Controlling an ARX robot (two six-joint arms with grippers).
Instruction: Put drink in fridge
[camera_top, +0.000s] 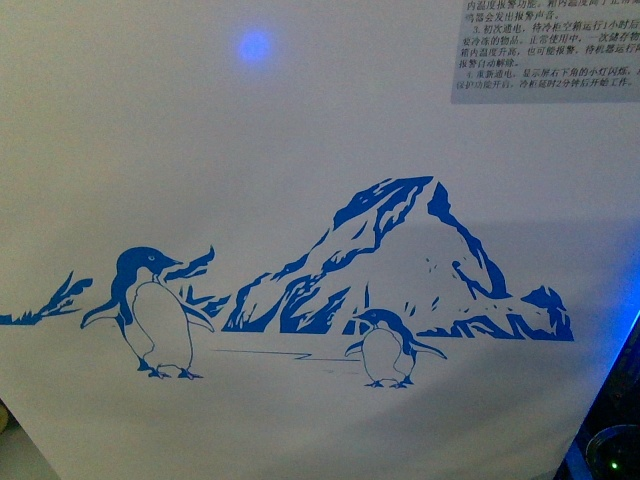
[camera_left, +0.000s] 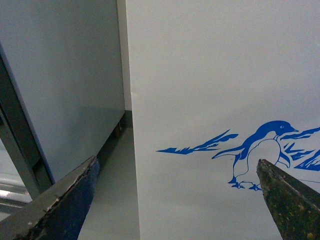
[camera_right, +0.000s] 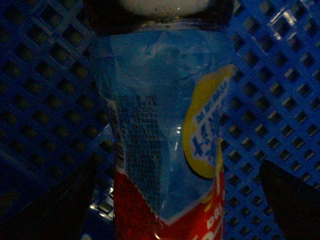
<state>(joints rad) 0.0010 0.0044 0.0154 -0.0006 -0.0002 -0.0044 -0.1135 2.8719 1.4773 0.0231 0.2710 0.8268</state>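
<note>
The fridge (camera_top: 300, 150) fills the front view with its white front and blue penguin-and-mountain picture. Neither gripper shows there. In the left wrist view my left gripper (camera_left: 176, 161) is open and empty, its fingers (camera_left: 70, 200) spread before the fridge front (camera_left: 210, 75) near its corner. In the right wrist view, which is dim, the drink (camera_right: 155, 125) shows its blue-and-red label with a yellow patch. It stands between the spread fingers of my open right gripper (camera_right: 177, 167). I cannot tell whether the fingers touch it. Its cap is out of view.
A blue lattice plastic crate (camera_right: 45, 75) surrounds the drink. A tall grey cabinet (camera_left: 65, 75) stands beside the fridge, with a narrow strip of grey floor (camera_left: 117, 190) between them. A printed notice (camera_top: 545, 50) is stuck on the fridge front. A dark object with a green light (camera_top: 612, 455) sits low.
</note>
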